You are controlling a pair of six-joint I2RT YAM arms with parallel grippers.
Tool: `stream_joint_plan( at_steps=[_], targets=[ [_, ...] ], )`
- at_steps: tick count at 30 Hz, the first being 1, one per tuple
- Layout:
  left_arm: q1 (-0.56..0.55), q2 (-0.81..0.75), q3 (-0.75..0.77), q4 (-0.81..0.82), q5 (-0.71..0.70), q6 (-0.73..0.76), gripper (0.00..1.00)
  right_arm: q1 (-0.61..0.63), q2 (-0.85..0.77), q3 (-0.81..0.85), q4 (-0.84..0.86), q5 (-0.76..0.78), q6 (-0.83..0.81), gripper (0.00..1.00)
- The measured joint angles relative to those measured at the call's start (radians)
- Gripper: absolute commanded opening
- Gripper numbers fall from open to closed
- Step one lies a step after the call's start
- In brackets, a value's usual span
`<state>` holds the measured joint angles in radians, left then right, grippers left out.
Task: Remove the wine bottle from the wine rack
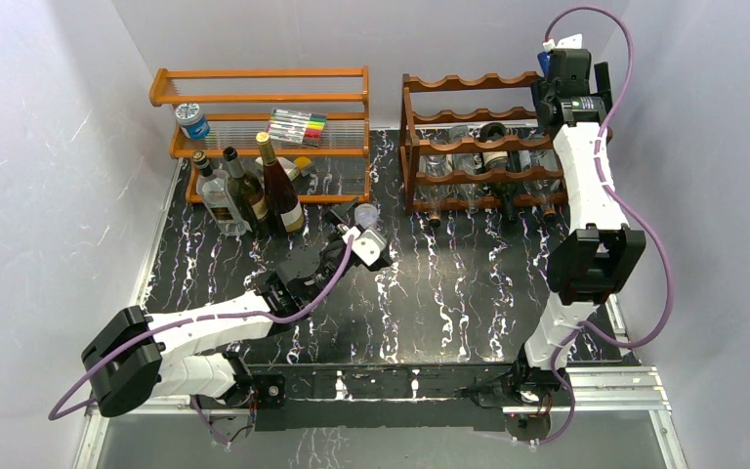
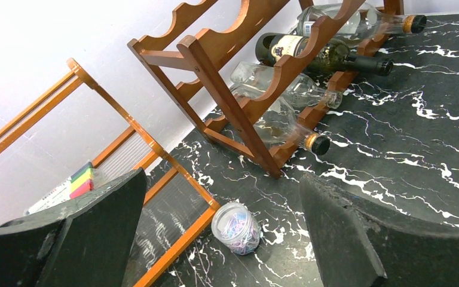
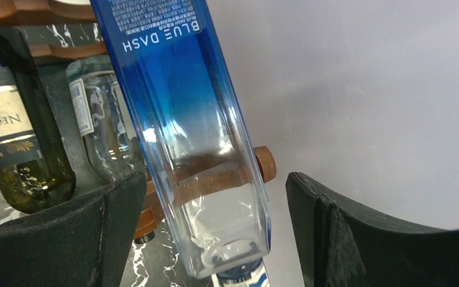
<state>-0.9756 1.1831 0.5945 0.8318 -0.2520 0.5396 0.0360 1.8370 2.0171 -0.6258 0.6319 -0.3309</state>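
Note:
The dark reddish-brown wine rack (image 1: 469, 147) stands at the back right and holds several bottles lying in its cradles. It also shows in the left wrist view (image 2: 239, 89). A dark green wine bottle (image 1: 496, 142) lies in the bottom row, seen too in both wrist views (image 2: 326, 54) (image 3: 12, 131). My right gripper (image 1: 568, 78) is at the rack's top right corner, open. Its fingers (image 3: 317, 227) straddle a blue-and-clear square bottle (image 3: 185, 107) without closing on it; there is a gap on the right side. My left gripper (image 2: 224, 185) is open and empty, well above the table.
An orange straight-rail shelf (image 1: 254, 98) stands at the back left with a marker pack (image 1: 298, 125) and a blue-lidded tin (image 1: 192, 120). Three bottles (image 1: 249, 191) stand upright before it. A small clear jar of paper clips (image 2: 236, 227) sits just ahead of my left gripper.

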Motion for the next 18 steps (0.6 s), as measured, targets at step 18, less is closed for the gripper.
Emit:
stream_joint_plan(
  at_steps=[18],
  targets=[
    [-0.005, 0.039, 0.000, 0.006, -0.003, 0.044, 0.98, -0.041, 0.193, 0.180, -0.032, -0.064, -0.060, 0.86]
  ],
)
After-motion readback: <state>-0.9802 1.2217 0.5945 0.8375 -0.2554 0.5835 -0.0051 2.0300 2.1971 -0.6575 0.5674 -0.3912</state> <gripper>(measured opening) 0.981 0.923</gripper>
